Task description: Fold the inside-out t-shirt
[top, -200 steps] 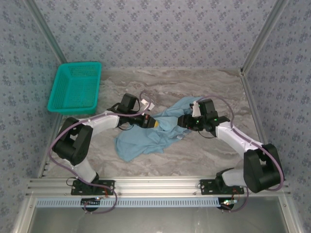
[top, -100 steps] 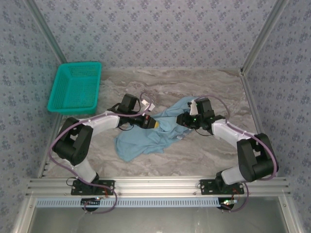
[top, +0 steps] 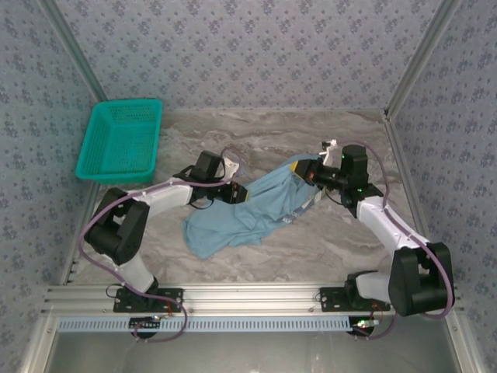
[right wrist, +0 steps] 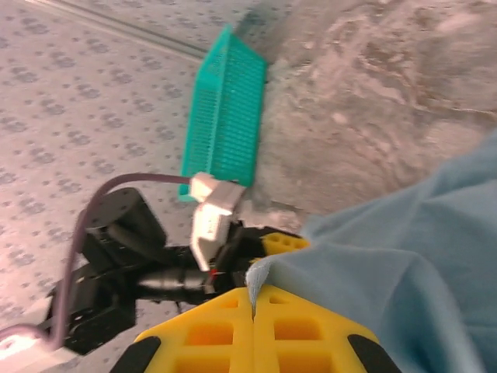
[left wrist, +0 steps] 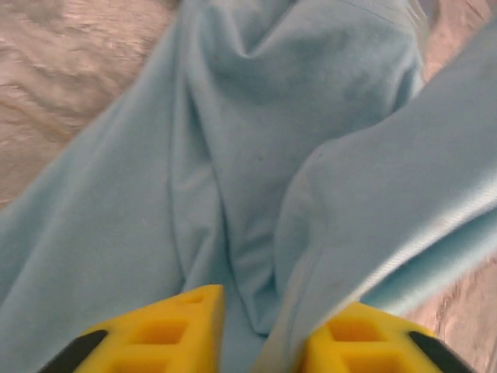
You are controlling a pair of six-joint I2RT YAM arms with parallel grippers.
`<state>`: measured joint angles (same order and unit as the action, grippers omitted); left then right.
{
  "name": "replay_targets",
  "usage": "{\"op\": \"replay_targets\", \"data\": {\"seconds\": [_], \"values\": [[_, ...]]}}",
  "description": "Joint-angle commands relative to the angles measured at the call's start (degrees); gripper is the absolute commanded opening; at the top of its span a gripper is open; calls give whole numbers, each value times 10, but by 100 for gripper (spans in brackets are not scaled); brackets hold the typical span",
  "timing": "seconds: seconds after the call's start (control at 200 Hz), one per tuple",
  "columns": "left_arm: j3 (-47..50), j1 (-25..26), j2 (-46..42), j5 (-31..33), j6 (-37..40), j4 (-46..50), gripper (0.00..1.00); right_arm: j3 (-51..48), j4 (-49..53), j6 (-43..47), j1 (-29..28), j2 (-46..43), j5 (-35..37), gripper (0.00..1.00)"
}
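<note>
The inside-out t-shirt is a crumpled light blue heap on the marble table, stretched up toward the right. My right gripper is shut on a thin edge of the t-shirt, which is lifted off the table; in the right wrist view the gripper has its yellow fingers pressed together on the cloth. My left gripper rests at the shirt's left part. In the left wrist view this gripper has its fingers apart, with folds of the t-shirt lying loose between them.
A teal mesh basket stands at the far left of the table, also seen as the basket in the right wrist view. Patterned walls close in the back and sides. Bare marble lies right of and in front of the shirt.
My right gripper closed on the shirt's edge and lifted it, stretching the cloth. My left gripper opened and let go of the fabric.
</note>
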<state>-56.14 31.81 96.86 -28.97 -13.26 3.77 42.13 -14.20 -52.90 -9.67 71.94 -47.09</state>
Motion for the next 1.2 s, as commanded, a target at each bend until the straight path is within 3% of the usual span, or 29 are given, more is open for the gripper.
{"op": "replay_targets", "data": {"seconds": [0.0, 0.155, 0.285, 0.35, 0.47, 0.525, 0.779, 0.994, 1.194], "values": [[1, 15, -29, 58, 2, -25, 40, -27, -141, -115, -2, 16, -40, 0], [30, 52, -94, 111, 30, -46, 50, -34, -217, -165, -11, 41, -34, 0], [39, 92, -132, 134, 59, -68, 51, -33, -246, -190, -19, 58, -30, 0], [35, 107, -130, 128, 66, -77, 46, -35, -258, -200, -21, 62, -31, 0], [-15, 114, -84, 111, 73, -48, 24, -35, -265, -204, -23, 66, -30, 0], [-37, 114, -62, 101, 74, -42, 21, -35, -265, -205, -25, 65, -30, 0], [-97, 118, 2, 146, 91, -36, 39, -40, -265, -207, -26, 61, -31, 0], [-122, 121, 32, 212, 95, -41, 42, -45, -268, -210, -25, 60, -32, 0], [-138, 121, 44, 207, 102, -52, 42, -48, -271, -209, -25, 63, -31, 0]]}}
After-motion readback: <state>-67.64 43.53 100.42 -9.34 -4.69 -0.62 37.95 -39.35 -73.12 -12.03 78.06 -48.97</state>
